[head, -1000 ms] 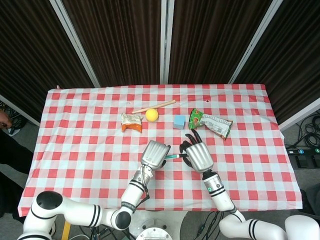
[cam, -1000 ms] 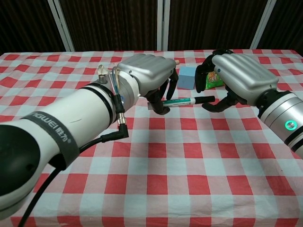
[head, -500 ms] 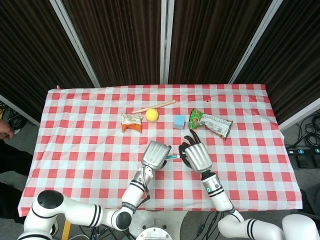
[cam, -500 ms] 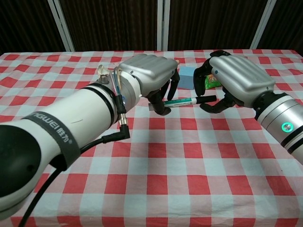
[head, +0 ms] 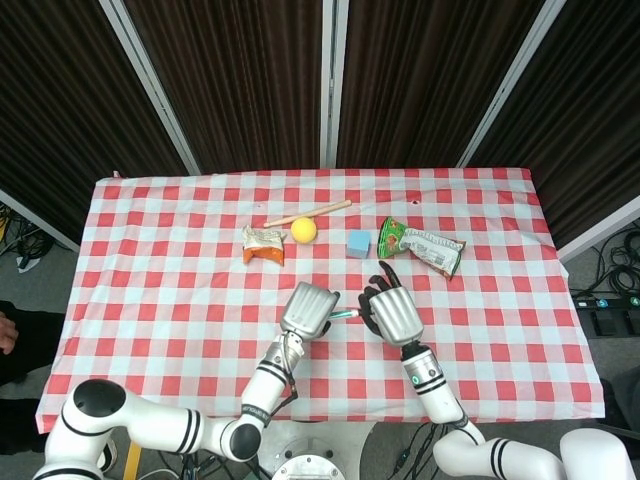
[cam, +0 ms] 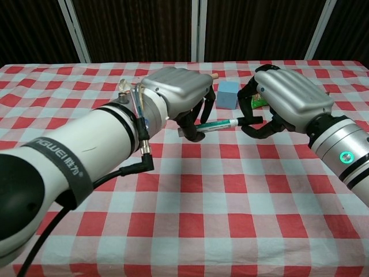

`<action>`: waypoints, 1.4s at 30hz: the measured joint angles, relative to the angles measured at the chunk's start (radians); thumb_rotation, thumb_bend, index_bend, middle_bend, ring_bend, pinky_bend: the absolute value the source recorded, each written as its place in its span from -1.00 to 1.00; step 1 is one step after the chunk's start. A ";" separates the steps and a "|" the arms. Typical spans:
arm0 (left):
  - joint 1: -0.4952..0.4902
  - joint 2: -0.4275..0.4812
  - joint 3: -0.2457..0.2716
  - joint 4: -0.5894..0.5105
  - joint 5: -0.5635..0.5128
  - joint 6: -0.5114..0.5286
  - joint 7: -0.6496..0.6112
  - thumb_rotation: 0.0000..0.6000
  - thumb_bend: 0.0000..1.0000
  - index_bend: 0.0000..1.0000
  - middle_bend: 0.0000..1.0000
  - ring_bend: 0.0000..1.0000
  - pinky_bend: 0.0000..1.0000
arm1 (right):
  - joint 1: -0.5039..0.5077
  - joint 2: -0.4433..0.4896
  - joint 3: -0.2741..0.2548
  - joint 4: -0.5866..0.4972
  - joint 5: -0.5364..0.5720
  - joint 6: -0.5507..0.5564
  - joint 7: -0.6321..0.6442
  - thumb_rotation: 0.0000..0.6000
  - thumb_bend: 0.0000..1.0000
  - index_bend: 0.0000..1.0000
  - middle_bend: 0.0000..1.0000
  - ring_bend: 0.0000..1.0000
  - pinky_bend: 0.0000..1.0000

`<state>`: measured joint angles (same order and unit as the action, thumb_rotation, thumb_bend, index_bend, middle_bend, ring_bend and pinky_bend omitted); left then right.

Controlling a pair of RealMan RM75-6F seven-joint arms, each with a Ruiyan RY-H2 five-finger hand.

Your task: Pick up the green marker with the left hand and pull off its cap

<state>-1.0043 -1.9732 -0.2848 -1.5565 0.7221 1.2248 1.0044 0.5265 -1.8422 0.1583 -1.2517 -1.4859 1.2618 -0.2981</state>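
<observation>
Green-barrelled plastic marker (cam: 216, 124) with a dark cap (cam: 247, 120): slim, light, rigid, smooth and probably slippery, held level above the red-and-white checked worktop (cam: 230, 202) in my left hand (cam: 176, 92), whose fingers (cam: 194, 126) wrap the barrel's left end. My right hand (cam: 291, 98) is at the capped end, its fingers (cam: 256, 130) curled about the cap and seemingly touching it, though I cannot tell if they truly pinch it. Best hold, I judge: barrel clenched firmly mid-length, cap pinched near its rim, pulled straight along the axis.
</observation>
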 measured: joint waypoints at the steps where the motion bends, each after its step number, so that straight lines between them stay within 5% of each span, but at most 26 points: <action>1: 0.001 0.001 0.001 0.000 -0.001 0.000 -0.001 1.00 -0.27 0.17 0.20 0.92 0.79 | 0.000 -0.001 0.001 0.002 0.001 0.001 0.000 1.00 -0.41 0.62 0.39 -0.33 -0.72; 18: 0.056 0.048 0.054 0.026 0.006 0.012 -0.043 1.00 -0.27 0.17 0.20 0.92 0.79 | -0.027 0.039 0.006 0.055 0.045 0.010 0.026 1.00 -0.35 0.70 0.43 -0.30 -0.68; 30: 0.091 0.020 0.134 0.201 0.033 -0.010 -0.030 1.00 -0.27 0.17 0.21 0.92 0.79 | -0.022 0.005 0.002 0.169 0.084 -0.047 0.054 1.00 -0.35 0.66 0.38 -0.31 -0.68; 33: 0.099 0.003 0.137 0.240 0.027 -0.025 -0.024 1.00 -0.30 0.12 0.16 0.91 0.78 | -0.013 -0.008 0.000 0.190 0.088 -0.066 0.057 1.00 -0.46 0.55 0.31 -0.34 -0.73; 37: 0.109 -0.004 0.129 0.254 0.008 -0.052 -0.018 1.00 -0.49 -0.15 0.01 0.88 0.77 | -0.004 -0.006 -0.006 0.188 0.094 -0.103 0.061 1.00 -0.88 0.16 -0.06 -0.60 -0.90; 42: 0.119 0.005 0.118 0.246 0.018 -0.055 -0.031 1.00 -0.59 -0.29 -0.10 0.87 0.76 | 0.001 0.018 -0.007 0.158 0.102 -0.120 0.067 1.00 -0.95 -0.25 -0.38 -0.84 -1.00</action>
<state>-0.8855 -1.9686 -0.1665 -1.3108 0.7401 1.1698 0.9739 0.5278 -1.8241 0.1509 -1.0940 -1.3842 1.1414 -0.2313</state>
